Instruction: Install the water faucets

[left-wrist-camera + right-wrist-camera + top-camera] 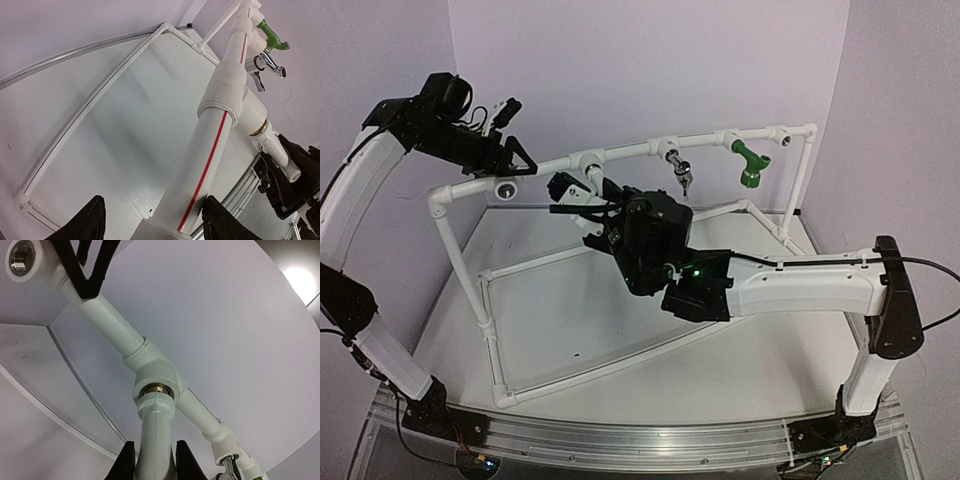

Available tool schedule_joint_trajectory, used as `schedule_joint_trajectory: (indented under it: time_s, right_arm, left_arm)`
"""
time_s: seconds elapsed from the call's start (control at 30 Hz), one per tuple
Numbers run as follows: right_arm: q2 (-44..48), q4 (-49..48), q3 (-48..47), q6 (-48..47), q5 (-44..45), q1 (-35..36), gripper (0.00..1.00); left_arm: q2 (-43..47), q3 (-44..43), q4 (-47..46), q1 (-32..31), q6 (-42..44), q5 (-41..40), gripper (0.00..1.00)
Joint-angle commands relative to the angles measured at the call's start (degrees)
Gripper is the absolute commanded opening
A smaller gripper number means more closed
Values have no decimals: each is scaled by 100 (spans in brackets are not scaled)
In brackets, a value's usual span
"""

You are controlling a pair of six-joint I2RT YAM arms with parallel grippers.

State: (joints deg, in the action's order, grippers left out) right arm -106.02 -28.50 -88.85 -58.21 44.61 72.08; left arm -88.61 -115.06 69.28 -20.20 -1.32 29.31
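The white faucet (156, 437) is upright between my right gripper's (155, 462) fingers, which are shut on its body. Its collar meets the brass-lined socket (156, 389) of a tee on the white pipe frame's top rail. It also shows in the top view (578, 190) and the left wrist view (272, 142). My right gripper (582, 200) reaches under the rail (620, 152). My left gripper (155, 220) straddles the red-striped rail (210, 160); one finger touches it and the other stands apart. In the top view my left gripper (515, 158) is at the rail's left end.
A chrome faucet (681, 176) and a green faucet (750, 165) hang from the rail to the right. Open sockets sit at the left corner (505, 188) and far right end (787, 140). The frame's base pipes (580, 372) lie on the white table (750, 350).
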Motion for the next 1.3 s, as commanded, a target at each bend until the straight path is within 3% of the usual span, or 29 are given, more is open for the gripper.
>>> schedule_joint_trajectory:
  time_s: [0.0,0.5,1.27]
  right_arm:
    - [-132,-371,-453,332,109,-98,0]
    - [241,-78,-320,1650,-245,-98,0]
    - [316,768,-773,3672,-664,-262,0]
  left_arm:
    - [-6,-66,43,-195,-244,936,60]
    - [-25,-14,-79,-195,-335,918,41]
    - [134,318,-332,-195,-430,971,34]
